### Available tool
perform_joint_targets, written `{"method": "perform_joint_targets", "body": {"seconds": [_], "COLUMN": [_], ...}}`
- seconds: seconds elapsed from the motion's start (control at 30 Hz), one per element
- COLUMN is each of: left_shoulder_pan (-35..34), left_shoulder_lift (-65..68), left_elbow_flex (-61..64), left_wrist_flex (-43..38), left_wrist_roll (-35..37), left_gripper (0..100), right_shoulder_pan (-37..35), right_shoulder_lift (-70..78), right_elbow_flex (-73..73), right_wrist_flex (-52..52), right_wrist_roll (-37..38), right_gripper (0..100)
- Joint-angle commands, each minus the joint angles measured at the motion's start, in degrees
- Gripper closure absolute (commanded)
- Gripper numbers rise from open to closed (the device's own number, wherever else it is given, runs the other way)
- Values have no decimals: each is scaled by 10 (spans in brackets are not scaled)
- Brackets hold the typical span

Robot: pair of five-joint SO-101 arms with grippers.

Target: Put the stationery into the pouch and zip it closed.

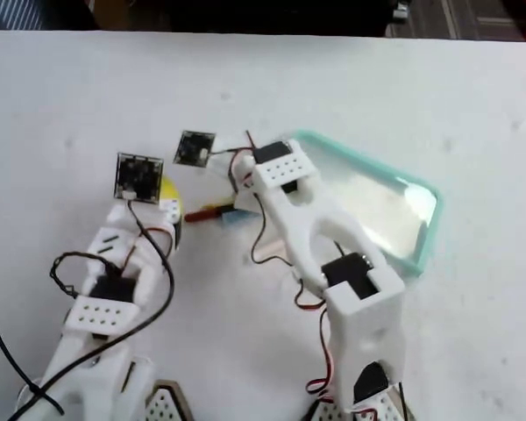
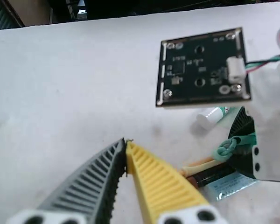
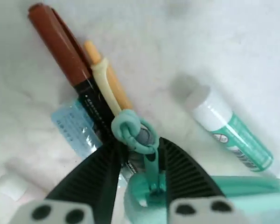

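Note:
The clear pouch (image 1: pixel 377 197) with a teal rim lies right of centre. My right gripper (image 3: pixel 139 144) sits at its near-left end, shut on the teal zipper pull (image 3: pixel 149 161); the pull's rubber loop (image 3: pixel 127 127) sticks out past the black fingers. Outside the pouch on the table lie a brown marker (image 3: pixel 60 46), an orange pen (image 3: pixel 109 77), a small blue packet (image 3: pixel 72 126) and a white-and-teal glue stick (image 3: pixel 226 133). My left gripper (image 2: pixel 125 143), with grey and yellow fingers, is shut on nothing, just left of the pens (image 1: pixel 209 211).
The white table (image 1: pixel 421 88) runs wide behind and to both sides. The right arm's camera board (image 2: pixel 203 65) hangs above the glue stick (image 2: pixel 210 116). A small white piece (image 3: pixel 11 186) lies beside the blue packet. Loose cables trail along both arms.

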Motion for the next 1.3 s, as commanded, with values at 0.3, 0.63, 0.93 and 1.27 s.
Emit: {"method": "perform_joint_targets", "body": {"seconds": [0.3, 0.63, 0.93, 1.27], "left_shoulder_pan": [4, 19, 40, 40], "left_shoulder_lift": [1, 1, -3, -3], "left_elbow_flex": [-4, -4, 10, 12], "left_wrist_flex": [-14, -11, -11, -11], "left_wrist_roll": [0, -18, -40, -40], "left_gripper": [976, 976, 976, 976], "right_shoulder_pan": [10, 67, 88, 84], "right_shoulder_lift": [-200, -434, -589, -734], "right_elbow_flex": [-9, -4, -2, 146], "right_wrist_flex": [-18, 7, 146, 176], "right_wrist_roll": [-112, -206, -214, -214], "right_gripper": [981, 981, 981, 981]}}
